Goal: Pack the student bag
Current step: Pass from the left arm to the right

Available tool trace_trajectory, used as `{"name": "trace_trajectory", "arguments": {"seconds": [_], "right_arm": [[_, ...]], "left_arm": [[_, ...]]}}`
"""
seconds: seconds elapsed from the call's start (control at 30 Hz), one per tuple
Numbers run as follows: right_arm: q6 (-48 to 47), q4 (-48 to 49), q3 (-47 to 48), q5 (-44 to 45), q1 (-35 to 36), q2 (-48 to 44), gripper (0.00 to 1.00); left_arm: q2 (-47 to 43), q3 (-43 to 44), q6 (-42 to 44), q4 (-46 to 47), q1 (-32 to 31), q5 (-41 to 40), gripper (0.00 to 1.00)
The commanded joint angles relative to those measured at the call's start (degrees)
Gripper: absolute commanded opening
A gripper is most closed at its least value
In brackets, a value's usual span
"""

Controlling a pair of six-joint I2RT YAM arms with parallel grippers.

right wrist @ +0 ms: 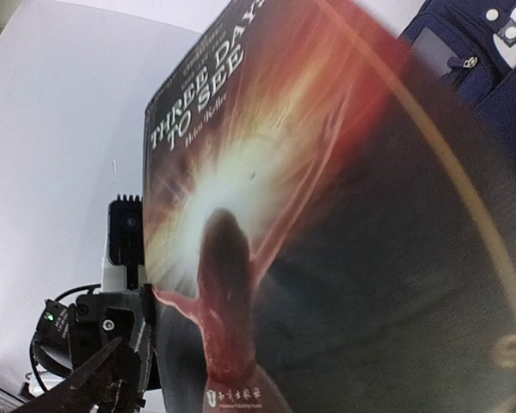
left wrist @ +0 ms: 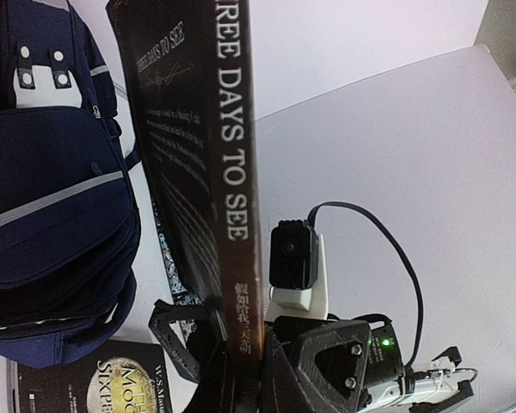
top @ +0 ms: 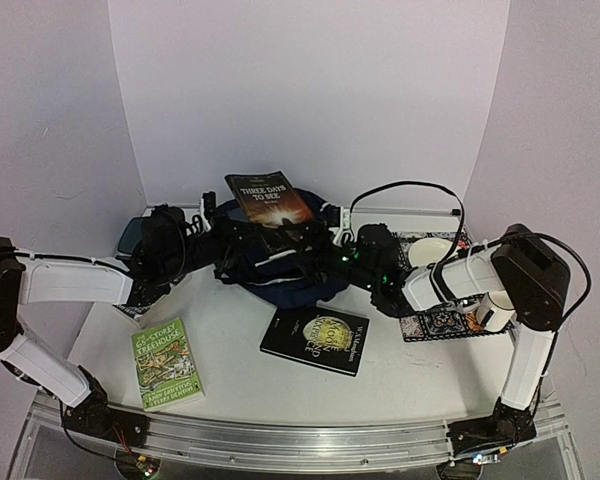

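Note:
The student bag [top: 280, 285], navy with white stripes, lies at the back centre of the table; it also shows in the left wrist view [left wrist: 52, 215] and the right wrist view [right wrist: 482, 60]. A dark book, "Three Days to See" [top: 270, 198], stands tilted above the bag. My left gripper [left wrist: 241, 361] is shut on the lower end of its spine [left wrist: 232, 172]. My right gripper [top: 325, 250] is close against the book's lower right. The front cover [right wrist: 327, 215] fills the right wrist view and hides the right fingers.
A green paperback [top: 167, 365] lies front left. A black book with a gold disc [top: 315, 340] lies front centre. A patterned mat [top: 435, 322] at the right carries a white bowl [top: 430, 250] and a white cup [top: 495, 310]. A dark teal pad [top: 132, 235] sits back left.

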Motion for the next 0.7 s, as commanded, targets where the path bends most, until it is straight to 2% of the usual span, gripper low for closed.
{"name": "trace_trajectory", "arguments": {"seconds": [0.0,0.2,0.27,0.4,0.6,0.67], "right_arm": [[0.5,15.4,1.7,-0.9,-1.8,-1.4,0.89],[0.9,18.1,0.3,-1.0,-3.4,-2.6,0.77],[0.8,18.3,0.4,-1.2,-3.5,-2.8,0.7],[0.3,18.5,0.7,-2.3,-3.6,-3.4,0.48],[-0.5,18.4,-0.3,-3.9,-4.4,-4.7,0.02],[-0.7,18.5,-1.2,-4.5,-4.8,-5.3,0.0]], "left_arm": [[-3.0,-1.3,-1.9,8.7,-0.1,0.8,0.0],[-2.9,-3.1,-3.1,9.0,-0.1,0.7,0.0],[-2.9,-3.8,-3.5,9.1,-0.1,0.5,0.0],[-2.8,-4.9,-3.8,9.2,-0.1,0.3,0.0],[-2.4,-7.7,-2.6,9.2,0.0,-0.7,0.0],[-2.3,-8.9,-0.9,9.1,0.0,-1.4,0.03]]}}
